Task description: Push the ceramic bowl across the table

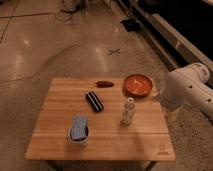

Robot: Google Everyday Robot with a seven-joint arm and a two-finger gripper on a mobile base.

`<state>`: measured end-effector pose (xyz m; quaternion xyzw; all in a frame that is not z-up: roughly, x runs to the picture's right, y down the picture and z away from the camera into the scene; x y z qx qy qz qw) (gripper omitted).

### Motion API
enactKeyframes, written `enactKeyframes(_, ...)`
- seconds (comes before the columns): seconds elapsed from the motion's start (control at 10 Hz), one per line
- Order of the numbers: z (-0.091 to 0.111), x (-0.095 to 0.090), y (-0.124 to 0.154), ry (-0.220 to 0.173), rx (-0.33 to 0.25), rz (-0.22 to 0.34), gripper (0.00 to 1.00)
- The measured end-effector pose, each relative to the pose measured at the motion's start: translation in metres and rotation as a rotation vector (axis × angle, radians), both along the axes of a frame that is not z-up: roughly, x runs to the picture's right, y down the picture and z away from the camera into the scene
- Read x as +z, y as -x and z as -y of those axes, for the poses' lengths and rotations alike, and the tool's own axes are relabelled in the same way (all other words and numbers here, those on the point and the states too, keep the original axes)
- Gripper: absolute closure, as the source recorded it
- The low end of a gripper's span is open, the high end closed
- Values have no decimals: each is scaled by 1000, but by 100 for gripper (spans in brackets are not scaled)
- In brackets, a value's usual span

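**Approach stage: bowl not yet touched**

The ceramic bowl (138, 84) sits near the far right corner of the bench (60, 135), upright and close to the right edge. The white arm (190, 87) hangs just off that same edge. The end effector (169, 107) appears to be at the arm's lower end, beside the bench and a little nearer the camera than the bowl. It is apart from the bowl, and I cannot tell whether it is released or clenched.

My reading is that the push has not begun and the arm is only lining up.

Also on the bench:
- a small reddish-brown item (104, 84) just left of the bowl
- a dark oblong block (94, 101) towards the middle
- a small white bottle (128, 111) standing in front of the bowl
- a white cup with a blue item (78, 131) near the front left

The next move probably calls for bringing the end effector low against the bowl's right wall, then sweeping leftward. The reddish-brown item lies in that path, so the line should run slightly behind or in front of it. Contact should be low on the wall, since a shallow dish may tip or spin if pressed at the rim
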<state>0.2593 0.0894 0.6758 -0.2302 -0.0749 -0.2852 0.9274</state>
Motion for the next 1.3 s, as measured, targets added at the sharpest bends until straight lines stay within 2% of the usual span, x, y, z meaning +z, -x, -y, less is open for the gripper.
enactKeyframes(0.7, 1, 1, 0, 0, 1, 1, 20)
enactKeyframes(0.8, 5, 6, -3, -3, -3, 3, 20)
enactKeyframes(1.0, 30, 40, -16, -21, -35, 10, 20)
enactKeyframes(1.2, 59, 88, -29, -35, -92, 30, 20)
enactKeyframes(1.3, 68, 102, -29, -37, -109, 43, 20)
